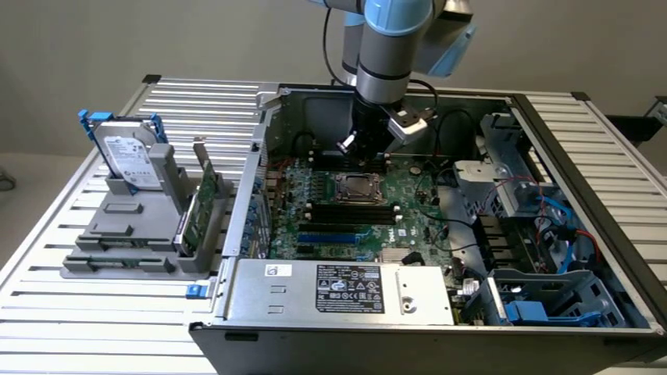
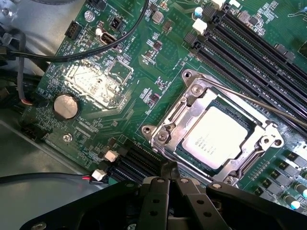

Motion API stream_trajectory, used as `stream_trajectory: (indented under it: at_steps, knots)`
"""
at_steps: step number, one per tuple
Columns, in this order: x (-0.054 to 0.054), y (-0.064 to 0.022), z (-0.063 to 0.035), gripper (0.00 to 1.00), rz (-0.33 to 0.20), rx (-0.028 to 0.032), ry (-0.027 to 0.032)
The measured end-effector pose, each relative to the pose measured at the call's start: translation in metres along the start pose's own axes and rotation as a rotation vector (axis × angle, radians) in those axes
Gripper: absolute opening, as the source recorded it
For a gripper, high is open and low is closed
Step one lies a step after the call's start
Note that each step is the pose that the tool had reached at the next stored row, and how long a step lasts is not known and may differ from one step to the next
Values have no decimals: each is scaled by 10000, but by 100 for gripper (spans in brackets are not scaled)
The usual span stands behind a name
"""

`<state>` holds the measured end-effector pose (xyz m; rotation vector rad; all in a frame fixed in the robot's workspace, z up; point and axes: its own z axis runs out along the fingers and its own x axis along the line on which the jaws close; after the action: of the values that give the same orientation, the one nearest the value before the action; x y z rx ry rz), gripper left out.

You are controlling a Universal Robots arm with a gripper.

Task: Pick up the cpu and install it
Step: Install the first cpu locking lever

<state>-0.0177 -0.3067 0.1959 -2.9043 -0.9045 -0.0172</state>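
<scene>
The hand (image 2: 169,178) is closed, its black fingers pressed together with nothing between them, and it hangs low over the green board (image 2: 120,72) inside the open computer case (image 1: 344,312). In the wrist view the fingertips sit just beside the metal frame of the socket (image 2: 168,132), close to one of its corners. The chip (image 2: 217,136) lies flat in the socket, silvery top upward, framed by the metal bracket; it looks seated square, with no tilt that I can make out. A thin wire lever (image 2: 259,103) runs across the far part of the frame, and whether it is latched down cannot be told.

In the exterior view the arm (image 1: 386,47) comes down from above into the rear half of the case, and the hand (image 1: 367,150) hovers just behind the socket (image 1: 355,188), near the middle of the board. Dark memory slots (image 1: 354,211) lie just in front of the socket.

Outside the case, toward the exterior view's left on the slatted desk (image 1: 62,312), a grey holder (image 1: 130,234) carries a hard drive (image 1: 130,160) with blue brackets and a thin green card (image 1: 198,211) standing on edge.

To do this stage well, I judge the closed fingers should keep clear of the chip's top and the loose black cables (image 2: 110,48) nearby, and any push on the frame should be straight down and gentle so the chip does not shift
</scene>
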Motion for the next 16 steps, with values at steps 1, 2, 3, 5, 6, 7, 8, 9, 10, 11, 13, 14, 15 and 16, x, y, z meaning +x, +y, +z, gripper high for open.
stream_trajectory:
  at_steps: [1, 2, 3, 5, 6, 7, 8, 9, 10, 11, 13, 14, 15, 16]
  knots:
    - [0, 0, 1, 11, -1, 4, 4]
    - [0, 1, 2, 11, 0, 8, 8]
    - [0, 1, 2, 11, -1, 12, 11]
    - [0, 1, 3, 11, -1, 20, 18]
    - [-1, 2, 4, 11, -1, 24, 21]
    - [-1, 2, 5, 11, -1, 27, 23]
    - [-2, 3, 5, 11, -1, 29, 25]
    - [-2, 3, 5, 11, -1, 32, 27]
    - [-3, 3, 6, 11, -2, 34, 30]
    - [-4, 4, 6, 11, -1, 36, 31]
    - [-4, 4, 6, 11, -1, 39, 33]
    - [-4, 4, 7, 11, -1, 40, 34]
    - [-4, 4, 6, 11, -2, 40, 33]
    - [-4, 3, 5, 11, -3, 39, 32]
